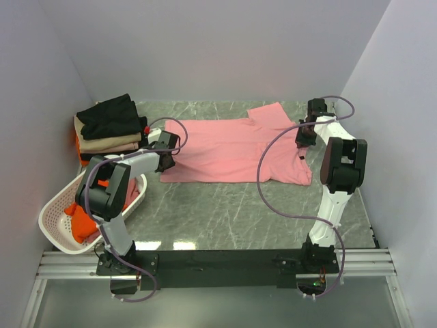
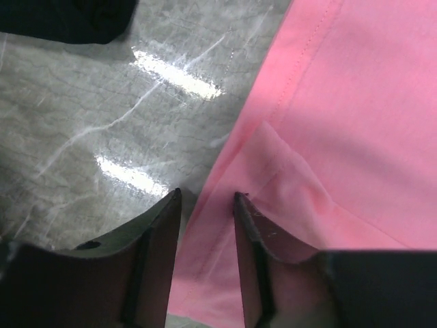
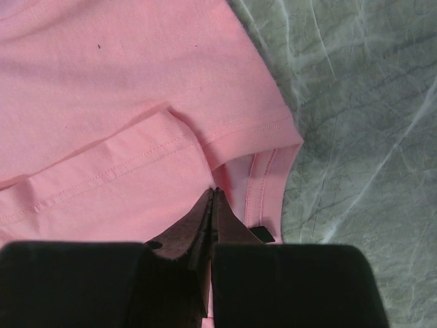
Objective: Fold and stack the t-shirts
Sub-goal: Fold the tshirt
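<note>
The pink shirt (image 1: 235,150) lies spread flat on the table (image 1: 225,212), its hem between the narrowly parted left gripper (image 2: 207,197) and its collar edge at the tightly closed right gripper (image 3: 213,191), so a shallow pinch on either side may slip and skew the fold.

Table (image 1: 225,212): grey marble-pattern top, glossy, glare patches on my side. Pink t-shirt (image 1: 232,150) lies spread flat across the far middle, one sleeve pointing toward the back wall. Small creases show at its left hem and by the neck opening. Folded stack (image 1: 108,130) sits far left against the wall, black on top, beige under. White basket (image 1: 46,217) is near left, just in front of the stack, apart from the pink t-shirt.
</note>
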